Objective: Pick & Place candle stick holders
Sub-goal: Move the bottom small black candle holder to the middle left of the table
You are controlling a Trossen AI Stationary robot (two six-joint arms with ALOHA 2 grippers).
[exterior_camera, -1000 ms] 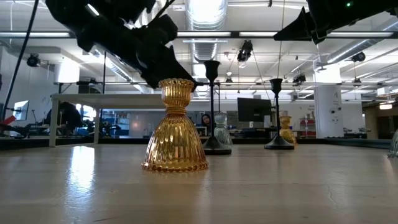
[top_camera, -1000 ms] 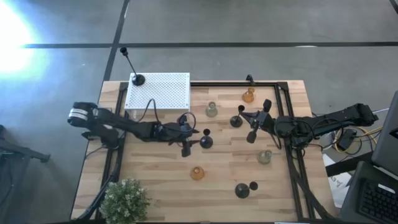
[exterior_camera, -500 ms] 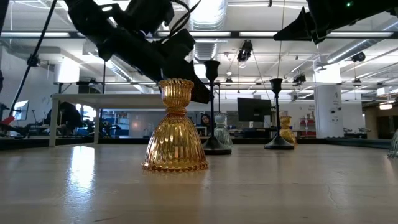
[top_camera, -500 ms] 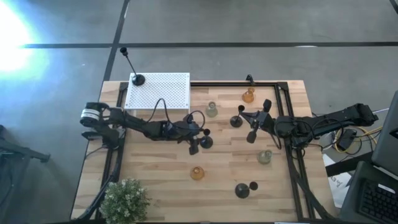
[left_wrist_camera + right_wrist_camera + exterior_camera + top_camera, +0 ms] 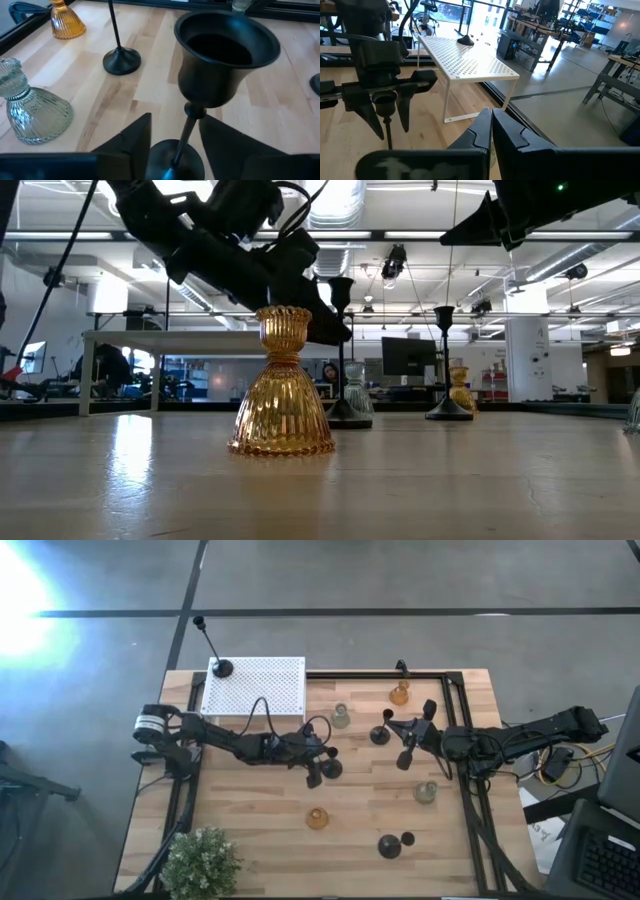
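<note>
A black candle stick holder (image 5: 332,768) stands upright on its round base near the table's middle. Its cup (image 5: 225,55) and thin stem (image 5: 188,131) fill the left wrist view. My left gripper (image 5: 321,767) is open, with one finger on each side of the stem and a gap to the stem on both sides. The same stance shows in the right wrist view (image 5: 386,107). My right gripper (image 5: 398,727) is shut and empty, raised above the table right of the middle (image 5: 500,220).
Other holders stand around: amber ones (image 5: 317,819) (image 5: 400,694), pale green ones (image 5: 340,717) (image 5: 426,792), black ones (image 5: 380,733) (image 5: 389,846). A white perforated box (image 5: 255,688) with a black holder (image 5: 222,668) on it is at the far left. A potted plant (image 5: 200,862) is at the near left.
My left gripper has moved toward the table's right edge, up to the black holder. Its open fingers now stand on either side of the stem. The holder has not moved.
</note>
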